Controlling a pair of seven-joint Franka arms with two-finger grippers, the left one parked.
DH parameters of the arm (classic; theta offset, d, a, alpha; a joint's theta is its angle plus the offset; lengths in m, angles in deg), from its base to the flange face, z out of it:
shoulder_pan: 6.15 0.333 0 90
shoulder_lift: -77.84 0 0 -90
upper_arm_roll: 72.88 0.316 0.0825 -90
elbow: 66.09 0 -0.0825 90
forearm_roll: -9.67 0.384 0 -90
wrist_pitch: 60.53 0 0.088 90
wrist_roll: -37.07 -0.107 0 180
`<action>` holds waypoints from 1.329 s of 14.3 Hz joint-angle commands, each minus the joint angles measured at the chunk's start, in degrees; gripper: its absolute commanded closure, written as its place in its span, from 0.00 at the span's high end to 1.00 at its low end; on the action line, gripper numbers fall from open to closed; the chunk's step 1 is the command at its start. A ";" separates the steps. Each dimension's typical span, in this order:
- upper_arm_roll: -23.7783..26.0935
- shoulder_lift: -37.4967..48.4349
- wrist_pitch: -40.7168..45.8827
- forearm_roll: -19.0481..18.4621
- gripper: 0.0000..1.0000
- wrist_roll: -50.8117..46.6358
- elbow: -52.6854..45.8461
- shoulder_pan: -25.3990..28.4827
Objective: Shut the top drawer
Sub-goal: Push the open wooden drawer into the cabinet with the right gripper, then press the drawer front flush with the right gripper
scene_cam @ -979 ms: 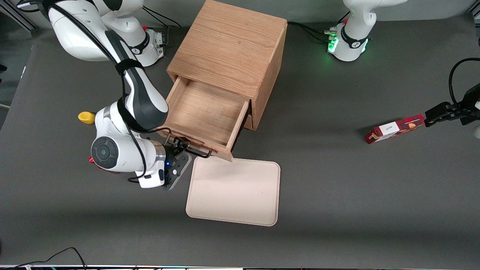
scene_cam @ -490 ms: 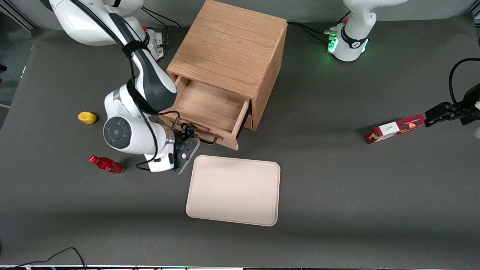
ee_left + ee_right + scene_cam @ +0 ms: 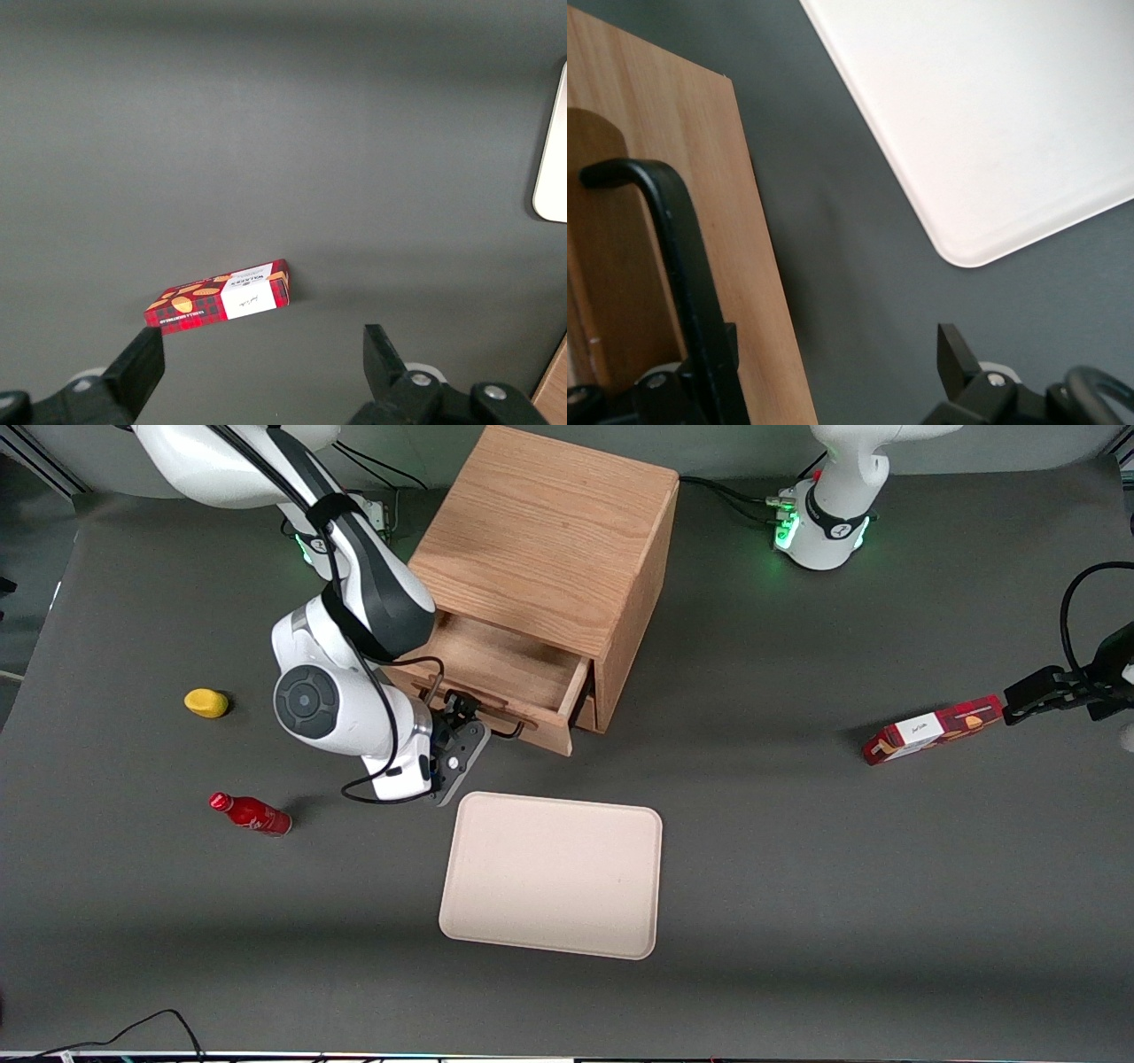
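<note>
The light oak wooden top drawer [image 3: 496, 682] stands partly pulled out of the oak wooden cabinet [image 3: 549, 558], its wide flat front facing the front camera and its inside showing bare wood. The right arm's black two-finger gripper [image 3: 462, 722] sits against that front at the thin black wire handle [image 3: 682, 266]; in the right wrist view its jaws stand apart, one beside the handle bar and the other out over the dark grey surface [image 3: 797, 868]. A cream rounded rectangular tray [image 3: 554, 875] lies nearer the camera than the drawer. A small red bottle [image 3: 250, 813] and a yellow rounded object [image 3: 205, 702] lie toward the working arm's end, a red patterned box [image 3: 932, 729] toward the parked arm's.
</note>
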 commanded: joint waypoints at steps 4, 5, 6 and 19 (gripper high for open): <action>3.40 4.76 -2.05 -0.15 1.00 -4.49 6.15 0.53; 3.58 5.03 -2.14 -0.15 1.00 -4.84 6.33 0.53; 3.67 5.12 -2.14 -0.15 1.00 -4.94 6.50 0.53; 7.62 8.98 -3.81 -0.24 1.00 -7.66 12.13 0.44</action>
